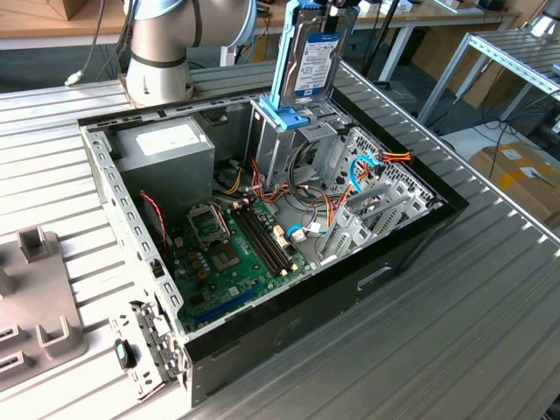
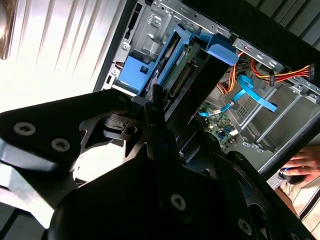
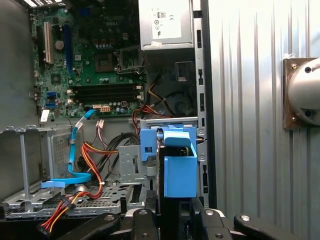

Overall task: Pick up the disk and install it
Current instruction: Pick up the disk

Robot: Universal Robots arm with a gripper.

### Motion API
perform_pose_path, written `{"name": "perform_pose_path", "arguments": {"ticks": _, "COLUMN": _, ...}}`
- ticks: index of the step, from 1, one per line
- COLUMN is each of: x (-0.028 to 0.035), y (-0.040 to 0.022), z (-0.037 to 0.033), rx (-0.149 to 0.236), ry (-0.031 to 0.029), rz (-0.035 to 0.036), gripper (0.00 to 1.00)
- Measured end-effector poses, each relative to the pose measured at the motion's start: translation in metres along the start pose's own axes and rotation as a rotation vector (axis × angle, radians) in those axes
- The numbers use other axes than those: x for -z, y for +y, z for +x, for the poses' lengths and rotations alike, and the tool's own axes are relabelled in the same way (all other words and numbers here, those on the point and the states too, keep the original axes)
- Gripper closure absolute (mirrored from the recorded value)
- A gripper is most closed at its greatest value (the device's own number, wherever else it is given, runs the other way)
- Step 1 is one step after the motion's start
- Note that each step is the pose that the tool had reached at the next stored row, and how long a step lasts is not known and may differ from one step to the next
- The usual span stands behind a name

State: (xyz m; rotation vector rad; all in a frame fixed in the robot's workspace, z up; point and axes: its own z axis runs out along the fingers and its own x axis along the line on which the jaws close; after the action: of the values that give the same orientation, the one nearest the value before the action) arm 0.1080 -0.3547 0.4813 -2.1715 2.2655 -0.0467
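Note:
The disk is a dark drive with a white label and bright blue side rails. It stands upright on end, its lower end at the top of the tall metal cage by the cage's blue latch. My gripper is shut on the disk's upper end, one black finger on each side. In the first wrist view I look down the disk's blue rail into the cage. The second wrist view shows the disk slanting towards the cage behind the gripper's black linkage.
The open computer case lies on a ribbed metal table, with the motherboard, power supply and orange and blue cables inside. The arm's base stands behind. A grey fixture sits at the exterior view's left. A person's hand rests beside the case.

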Motion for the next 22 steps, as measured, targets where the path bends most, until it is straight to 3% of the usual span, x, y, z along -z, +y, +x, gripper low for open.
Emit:
{"name": "perform_pose_path", "arguments": {"ticks": 16, "x": -0.0005, "y": -0.0014, "z": 0.0243, "rx": 0.000, "ry": -0.0001, "rz": 0.0000, "gripper": 0.65}}
{"name": "perform_pose_path", "arguments": {"ticks": 22, "x": -0.0005, "y": -0.0016, "z": 0.0254, "rx": 0.000, "ry": 0.0000, "rz": 0.0000, "gripper": 0.65}}
